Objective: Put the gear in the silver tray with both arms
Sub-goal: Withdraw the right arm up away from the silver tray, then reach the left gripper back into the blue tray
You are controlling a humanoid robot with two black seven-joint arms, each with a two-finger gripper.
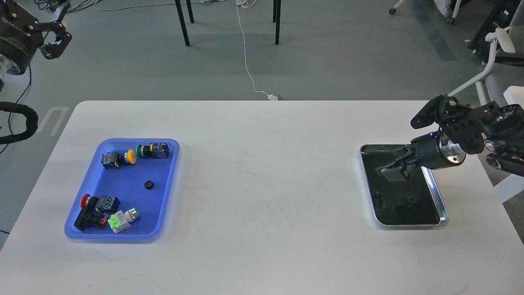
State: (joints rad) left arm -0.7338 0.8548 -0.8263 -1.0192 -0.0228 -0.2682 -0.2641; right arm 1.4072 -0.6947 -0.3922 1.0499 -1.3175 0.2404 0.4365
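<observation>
The silver tray [444,216] lies at the table's right side, with a dark reflective bottom. A small dark round piece [410,200], faint against that bottom, lies in its front half; it looks like a gear. My right gripper [394,171] hovers over the tray's back half, clear of the bottom, fingers apart and holding nothing. A small black gear [149,184] lies in the blue tray [174,164] at the left. My left gripper [57,39] is raised beyond the table's far left corner, open and empty.
The blue tray also holds several push-button switches with yellow [130,156], green [139,150] and red [85,200] caps. A white chair [487,69] stands right of the table. Chair legs and a white cable [247,61] are on the floor behind.
</observation>
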